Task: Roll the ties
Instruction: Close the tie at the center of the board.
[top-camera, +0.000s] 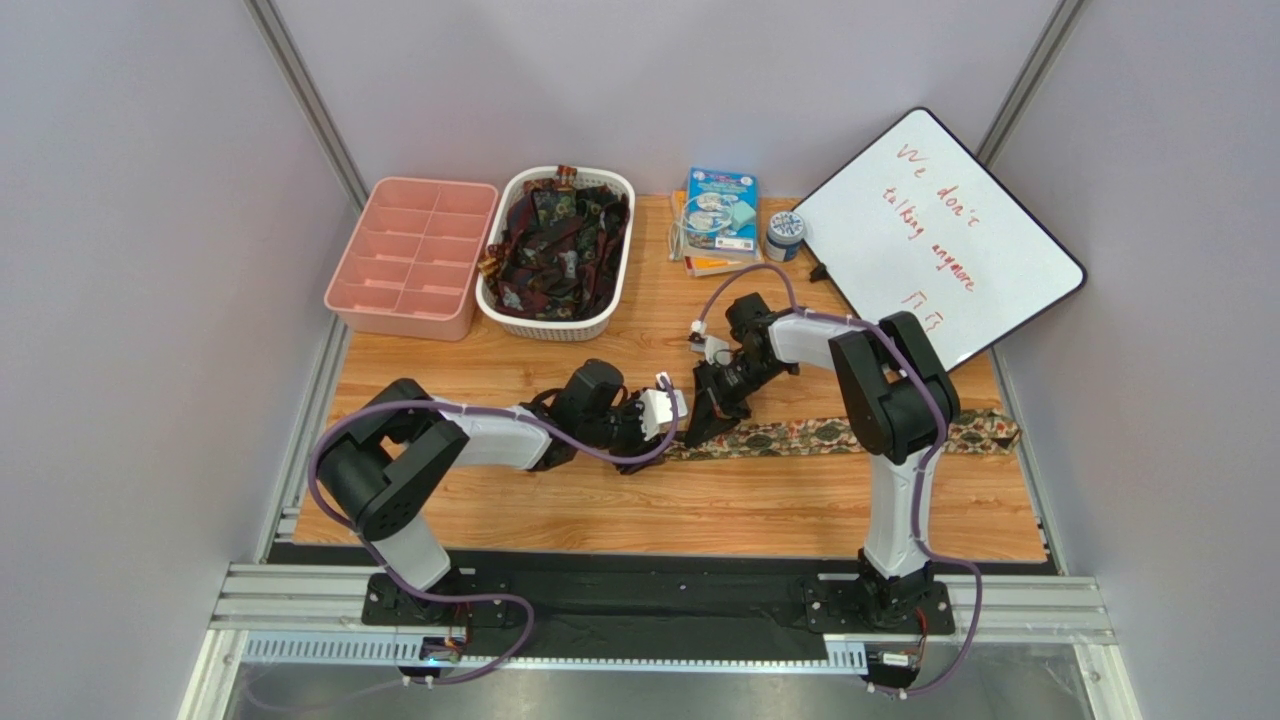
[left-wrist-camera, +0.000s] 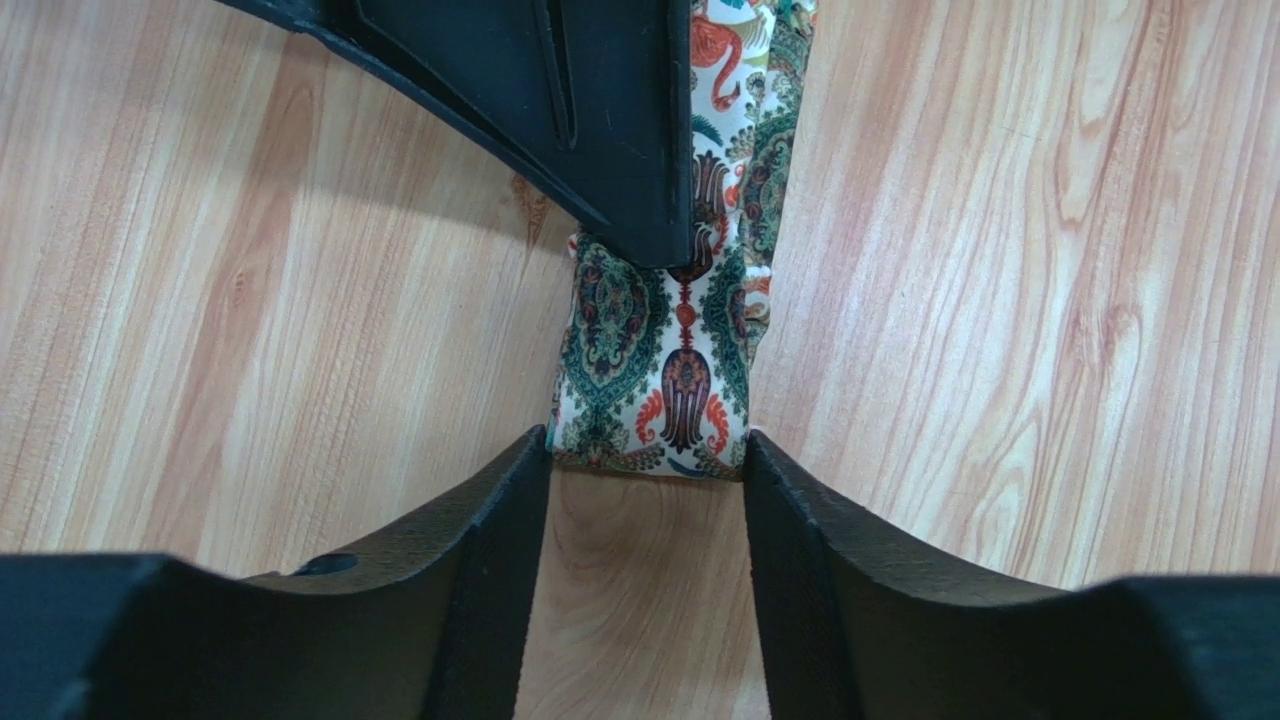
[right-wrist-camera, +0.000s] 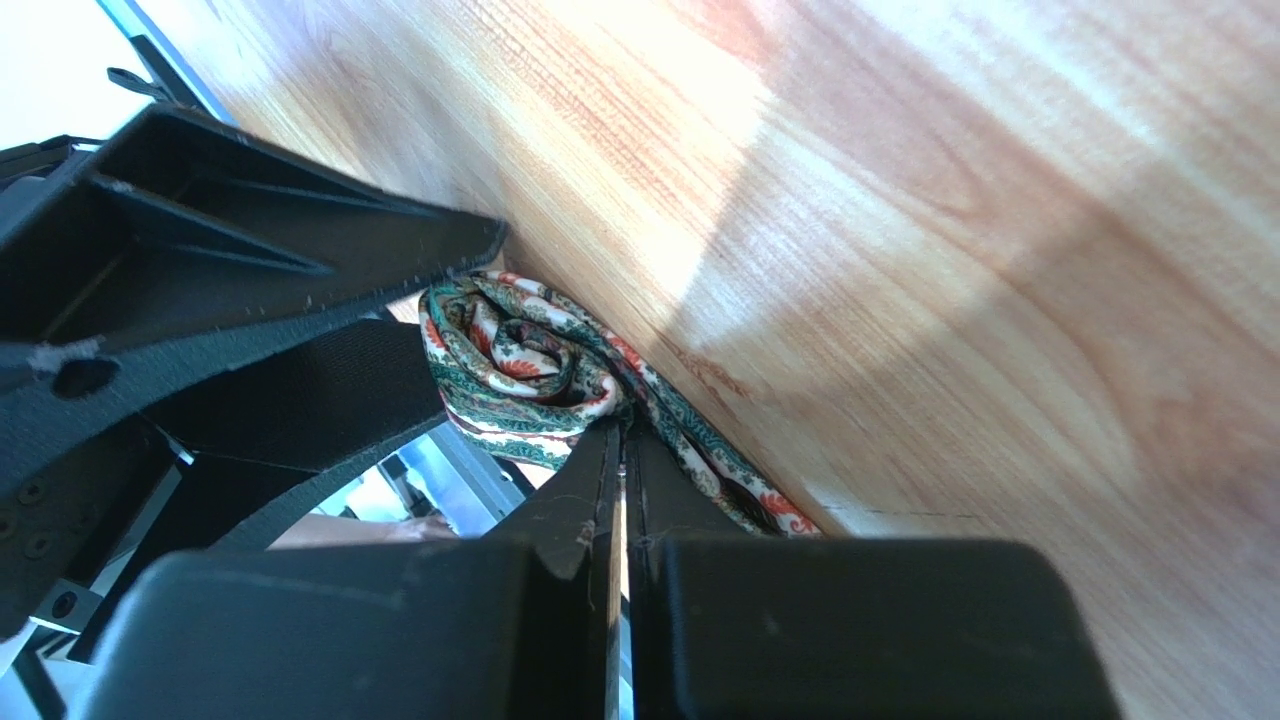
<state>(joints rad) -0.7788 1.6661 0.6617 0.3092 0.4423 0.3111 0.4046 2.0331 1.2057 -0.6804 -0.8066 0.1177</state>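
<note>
The wooden desk (top-camera: 601, 510) carries everything. At its far right corner a whiteboard (top-camera: 939, 240) with red writing leans at a tilt. At the far left sits a pink tray (top-camera: 436, 203) with compartments, and just beside it a white basket (top-camera: 549, 324) heaped with dark ties (top-camera: 559, 240).

One paisley tie (top-camera: 842, 438), green, red and cream, lies flat along the desk from the middle out toward the right edge. Its left end is curled over into a loose roll, and both arms meet there.

The left pincer (left-wrist-camera: 643, 458) stands spread about as wide as the tie, a finger on each side of the rolled end. The right pincer (right-wrist-camera: 622, 435) is closed tight, its tips pressed against the tie just behind the roll. I cannot tell whether any fabric is caught between them.
</note>
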